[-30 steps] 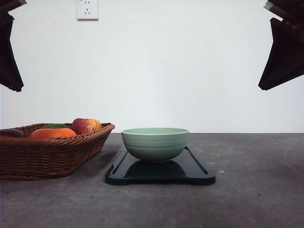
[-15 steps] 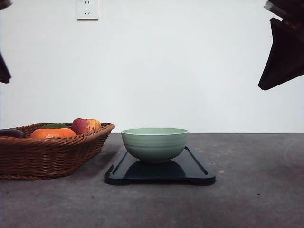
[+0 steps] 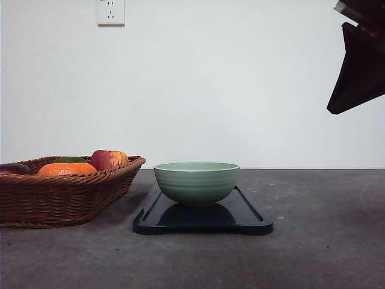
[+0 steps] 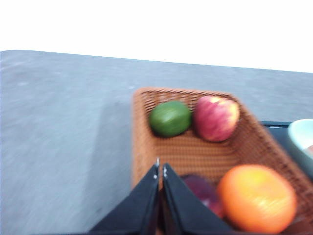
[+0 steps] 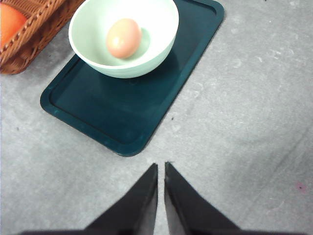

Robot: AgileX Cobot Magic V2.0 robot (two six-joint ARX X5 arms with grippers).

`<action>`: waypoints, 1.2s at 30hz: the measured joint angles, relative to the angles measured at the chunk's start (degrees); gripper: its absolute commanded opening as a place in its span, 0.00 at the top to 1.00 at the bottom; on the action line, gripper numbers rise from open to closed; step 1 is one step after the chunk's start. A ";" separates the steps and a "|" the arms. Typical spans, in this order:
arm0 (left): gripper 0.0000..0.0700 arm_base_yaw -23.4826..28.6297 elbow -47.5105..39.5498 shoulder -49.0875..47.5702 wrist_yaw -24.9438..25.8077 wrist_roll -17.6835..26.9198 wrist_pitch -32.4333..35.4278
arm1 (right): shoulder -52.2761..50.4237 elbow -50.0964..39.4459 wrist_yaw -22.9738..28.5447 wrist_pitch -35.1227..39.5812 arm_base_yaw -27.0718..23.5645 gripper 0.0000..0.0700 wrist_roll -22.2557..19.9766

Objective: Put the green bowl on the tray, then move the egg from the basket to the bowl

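- Left gripper (image 4: 160, 169): fingers pressed together, tips nearly touching, nothing between them. It hangs above the near edge of the basket (image 4: 254, 147); the left wrist view is motion-blurred.
- Right gripper (image 5: 161, 169): fingers closed to a thin slit, nothing held. It sits over bare table (image 5: 254, 122), just off the near short end of the tray (image 5: 117, 107). In the front view the right arm (image 3: 361, 66) is a dark shape high at the upper right.
- Egg (image 5: 123, 37): pale tan, lying inside the green bowl (image 5: 146, 49), a little off the bowl's centre.
- Green bowl (image 3: 196, 180): upright on the tray (image 3: 240, 217), on the half nearer the basket and farther from the right gripper (the other half of the tray is bare and glossy).
- Tray: flat on the grey table (image 3: 325, 241), just beside the basket (image 3: 60, 198), not touching it in the front view.
- Basket contents: 1 green fruit (image 4: 169, 118), 1 red-yellow apple (image 4: 216, 118), 1 orange (image 4: 257, 198), 1 dark purple item (image 4: 203, 192) partly hidden behind the left fingers.
- Wall socket (image 3: 110, 12) on the white wall, upper left of the front view.
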 measured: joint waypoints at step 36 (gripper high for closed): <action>1.00 3.36 -5.84 -9.35 -0.02 0.00 -1.76 | -0.02 0.00 0.19 0.05 -0.01 0.98 -0.34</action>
